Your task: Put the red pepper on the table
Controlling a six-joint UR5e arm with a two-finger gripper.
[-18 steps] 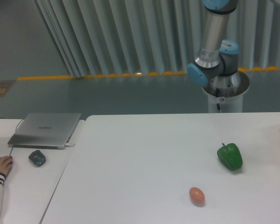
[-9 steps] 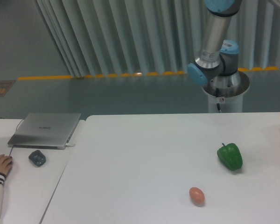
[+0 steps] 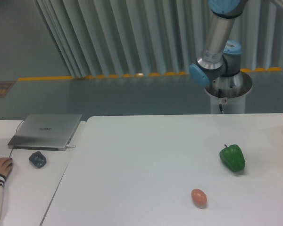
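Camera view: bench [image 3: 132, 155] held green bell pepper [image 3: 233, 158] and orange-pink egg [image 3: 198, 197]. Red pepper nowhere visible; placement judged not done. Hand out of frame, grip state unseen; arm [image 3: 216, 56] lowered behind bench.

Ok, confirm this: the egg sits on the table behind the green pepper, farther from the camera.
Not quite. In the camera view the egg lies on the table in front of the green pepper, nearer the camera and a little to its left in the image, not behind it.
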